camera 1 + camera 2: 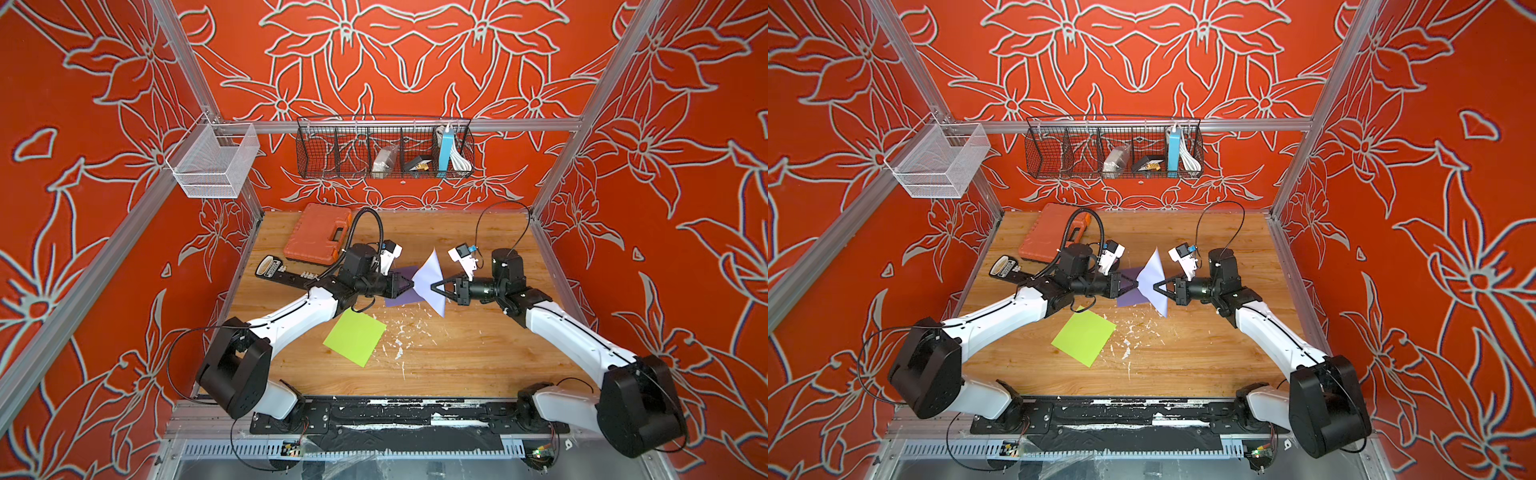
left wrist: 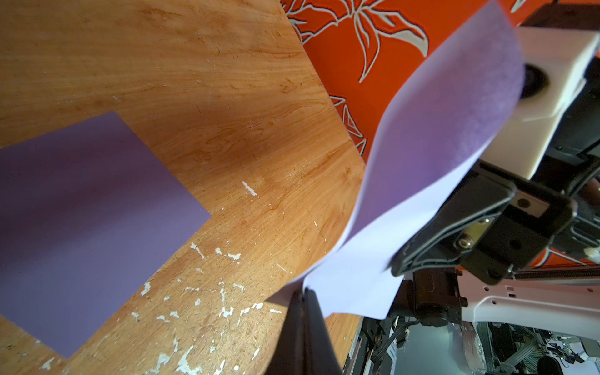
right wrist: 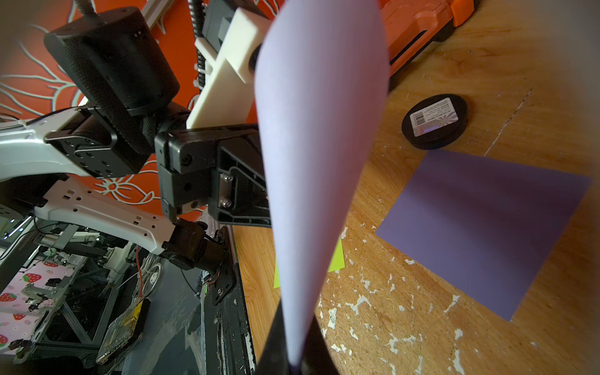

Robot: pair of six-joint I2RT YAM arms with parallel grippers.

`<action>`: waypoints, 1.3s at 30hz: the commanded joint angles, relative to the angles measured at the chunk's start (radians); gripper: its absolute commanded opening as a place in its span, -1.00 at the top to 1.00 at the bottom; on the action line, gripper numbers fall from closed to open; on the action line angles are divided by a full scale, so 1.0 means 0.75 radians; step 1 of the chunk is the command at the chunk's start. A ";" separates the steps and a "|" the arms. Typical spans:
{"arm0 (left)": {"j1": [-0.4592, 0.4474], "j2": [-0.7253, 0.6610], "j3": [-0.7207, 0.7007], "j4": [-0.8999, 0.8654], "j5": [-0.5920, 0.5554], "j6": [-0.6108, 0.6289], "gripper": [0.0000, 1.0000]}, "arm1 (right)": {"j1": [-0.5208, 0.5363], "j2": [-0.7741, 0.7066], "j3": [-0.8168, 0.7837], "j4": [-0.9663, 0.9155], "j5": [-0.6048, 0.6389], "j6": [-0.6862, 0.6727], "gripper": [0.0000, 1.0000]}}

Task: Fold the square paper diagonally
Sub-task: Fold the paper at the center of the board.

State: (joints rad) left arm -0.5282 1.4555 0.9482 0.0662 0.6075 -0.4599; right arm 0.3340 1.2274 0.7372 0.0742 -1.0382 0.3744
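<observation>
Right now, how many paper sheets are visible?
3: lilac sheet held aloft by left end effector and right end effector; purple sheet flat beneath it; green sheet nearer the arms' bases.

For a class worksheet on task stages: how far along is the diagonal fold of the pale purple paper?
Done: the pale purple paper is held off the table, pinched by the left gripper and right gripper. In hand: it curves loosely between them, uncreased. Left: matching corners and pressing the crease flat.

Red floral walls (image 1: pixel 415 62), aluminium frame (image 1: pixel 519 124), black wire basket (image 1: pixel 320 160), scuffed wooden tabletop (image 1: pixel 478 353).
</observation>
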 commanded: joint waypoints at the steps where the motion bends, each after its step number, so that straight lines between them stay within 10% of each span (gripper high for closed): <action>1: 0.017 -0.032 0.033 -0.017 -0.008 0.028 1.00 | -0.010 -0.031 -0.023 -0.007 -0.033 -0.006 0.86; 39: 0.021 -0.045 0.026 -0.021 -0.033 0.044 1.00 | -0.015 -0.041 -0.037 -0.027 -0.019 -0.008 0.87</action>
State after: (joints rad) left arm -0.5224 1.4483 0.9482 0.0517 0.5991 -0.4454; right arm 0.3302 1.2213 0.7250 0.0673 -1.0409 0.3763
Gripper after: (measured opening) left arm 0.047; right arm 0.067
